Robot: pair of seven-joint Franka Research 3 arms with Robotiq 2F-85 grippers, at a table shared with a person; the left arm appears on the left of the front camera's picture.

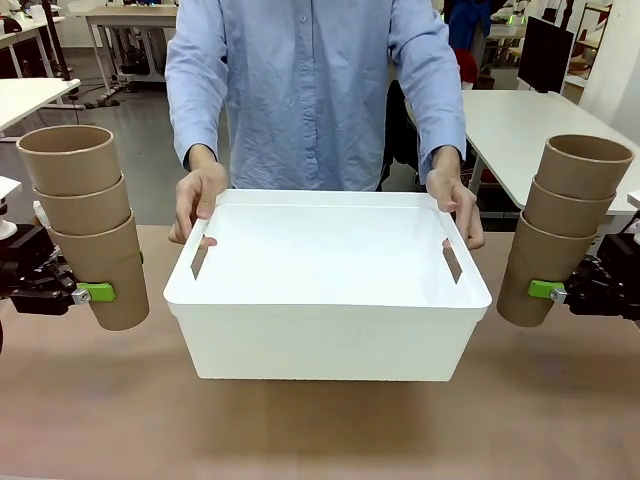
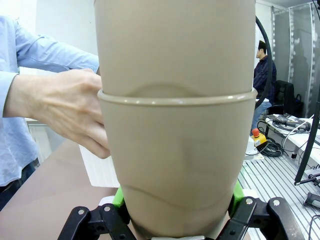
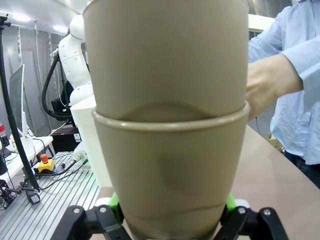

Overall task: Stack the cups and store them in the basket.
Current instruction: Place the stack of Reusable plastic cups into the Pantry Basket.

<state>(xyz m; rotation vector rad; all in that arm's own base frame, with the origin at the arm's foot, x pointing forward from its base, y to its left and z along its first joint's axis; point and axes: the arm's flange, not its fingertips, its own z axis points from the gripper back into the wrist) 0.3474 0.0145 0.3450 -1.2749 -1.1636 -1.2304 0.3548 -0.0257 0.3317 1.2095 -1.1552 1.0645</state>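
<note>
The left jaws are clenched on the lowest cup of a stack of three nested cups (image 1: 88, 230), one green pad (image 1: 97, 292) pressed to its side low down. The stack rises from the jaws mouth up, its top leaning slightly away from the basket (image 1: 330, 335). The right jaws grasp a second stack of three (image 1: 562, 225) the same way, a green pad (image 1: 543, 289) against the bottom cup, the top also tipped outward. The white basket sits between the two pairs of jaws, apart from both stacks, over the tabletop (image 1: 320, 430). A person holds its far rim, one hand (image 1: 198, 200) on the corner nearer the left jaws, the other hand (image 1: 455, 200) on the corner nearer the right jaws.
</note>
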